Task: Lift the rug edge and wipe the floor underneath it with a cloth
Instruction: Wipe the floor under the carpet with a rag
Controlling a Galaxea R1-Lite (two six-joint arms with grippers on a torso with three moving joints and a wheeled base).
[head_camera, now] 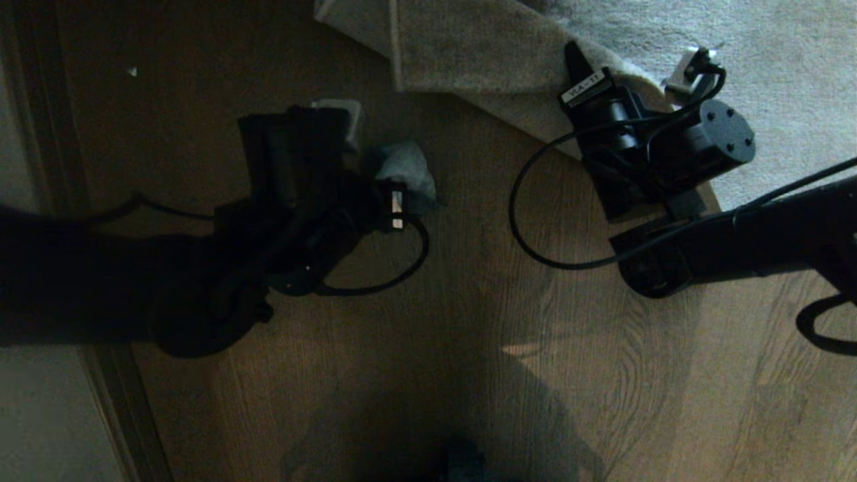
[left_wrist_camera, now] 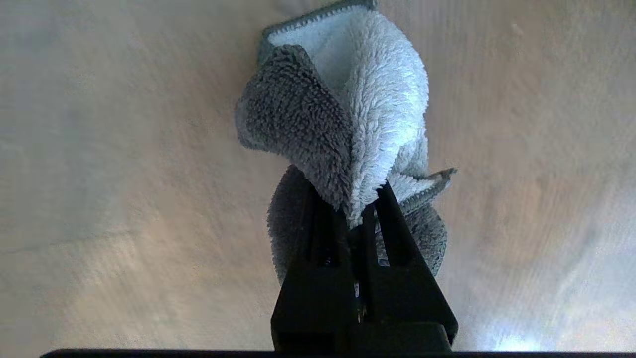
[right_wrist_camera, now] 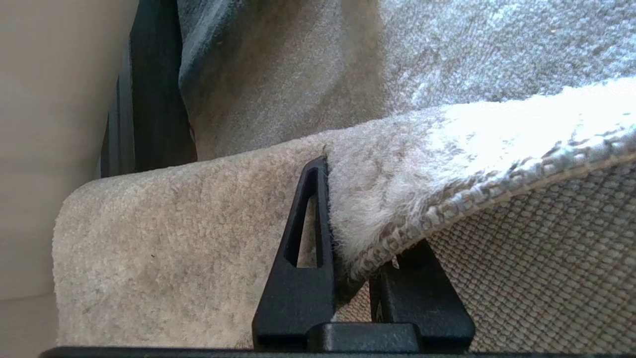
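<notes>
In the head view the grey-beige rug (head_camera: 770,73) covers the upper right. Its rug edge (head_camera: 482,60) is folded back and held up off the floor (head_camera: 469,321), dark brown planks. My right gripper (head_camera: 579,70) is shut on that edge. In the right wrist view, one finger (right_wrist_camera: 303,278) presses the pile and the other sits under the woven backing (right_wrist_camera: 546,248), with the rug edge (right_wrist_camera: 447,199) between them. My left gripper (head_camera: 381,191) hovers over bare floor left of the fold, shut on the cloth (head_camera: 405,167). The left wrist view shows the fuzzy light-grey cloth (left_wrist_camera: 348,99) bunched in the left gripper (left_wrist_camera: 350,199).
A dark threshold strip (head_camera: 47,134) runs along the left side with paler flooring (head_camera: 47,415) beyond it. Black cable loops hang from both wrists (head_camera: 529,227). A small pale speck (head_camera: 132,70) lies on the planks at upper left.
</notes>
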